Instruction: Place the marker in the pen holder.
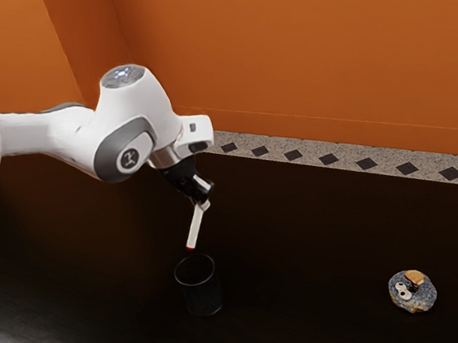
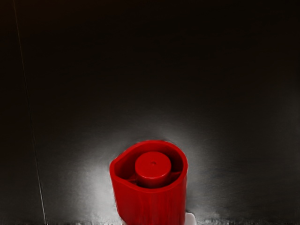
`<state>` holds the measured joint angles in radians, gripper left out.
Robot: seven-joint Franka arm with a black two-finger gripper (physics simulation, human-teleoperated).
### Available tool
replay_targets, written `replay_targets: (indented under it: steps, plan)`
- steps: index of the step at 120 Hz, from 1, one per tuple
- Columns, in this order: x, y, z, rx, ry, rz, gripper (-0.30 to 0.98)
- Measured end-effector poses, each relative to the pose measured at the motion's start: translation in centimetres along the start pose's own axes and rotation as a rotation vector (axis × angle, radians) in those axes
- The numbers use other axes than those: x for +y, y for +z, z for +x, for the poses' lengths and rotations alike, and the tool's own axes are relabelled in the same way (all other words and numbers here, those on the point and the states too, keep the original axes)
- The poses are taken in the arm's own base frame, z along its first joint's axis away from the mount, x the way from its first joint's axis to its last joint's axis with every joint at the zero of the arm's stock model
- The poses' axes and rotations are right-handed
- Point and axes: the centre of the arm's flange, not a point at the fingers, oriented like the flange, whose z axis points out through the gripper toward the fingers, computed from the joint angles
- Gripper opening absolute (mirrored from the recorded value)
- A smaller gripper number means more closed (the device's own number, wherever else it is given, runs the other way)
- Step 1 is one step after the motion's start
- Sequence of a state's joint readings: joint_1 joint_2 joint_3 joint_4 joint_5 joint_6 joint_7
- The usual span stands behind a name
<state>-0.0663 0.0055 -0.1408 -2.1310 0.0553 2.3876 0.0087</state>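
In the exterior view my gripper [image 1: 203,199] is shut on the white marker [image 1: 195,227], which hangs from the fingertips at a slant with its red end low. Below it stands the dark, round pen holder [image 1: 203,297], its open rim facing up. The marker's red end is just above the rim in that view and appears outside the holder. In the wrist view the red end of the marker [image 2: 150,206] looms large at the lower edge, with a round plug inside its hollow rim.
A small round blue-patterned object [image 1: 411,291] with tan and white parts lies on the dark surface [image 1: 303,254], toward the exterior view's right. Behind stands an orange wall [image 1: 307,57] with a speckled diamond-patterned strip [image 1: 344,162] along its base.
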Motion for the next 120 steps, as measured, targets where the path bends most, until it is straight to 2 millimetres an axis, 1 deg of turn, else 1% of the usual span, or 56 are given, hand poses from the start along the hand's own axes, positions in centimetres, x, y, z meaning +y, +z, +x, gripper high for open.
replay_targets:
  steps: [24,48,57,68,84,91,98,104,106,108,113,120]
  plan:
    - [3.1,1.1,-0.9,-0.028,0.034,-0.014,-0.10]
    - [6.0,3.4,-3.3,-0.090,0.072,-0.023,-0.10]
    - [6.6,4.0,-4.1,-0.111,0.079,-0.023,-0.10]
    - [6.1,3.9,-4.5,-0.117,0.065,-0.018,-0.09]
    - [4.2,3.4,-4.6,-0.126,0.027,-0.024,0.20]
    - [2.7,3.0,-4.6,-0.127,0.002,-0.022,0.32]
    - [0.8,2.7,-4.7,-0.129,-0.029,-0.016,0.41]
    - [-0.8,1.9,-4.6,-0.126,-0.055,-0.010,0.47]
    - [-1.2,1.3,-4.3,-0.122,-0.061,-0.008,0.48]
    - [-1.6,0.3,-3.5,-0.112,-0.066,-0.007,0.50]
    - [-2.3,-3.5,-0.8,-0.078,-0.066,-0.003,0.53]
    - [-2.8,-8.4,1.6,-0.059,-0.051,0.001,0.57]
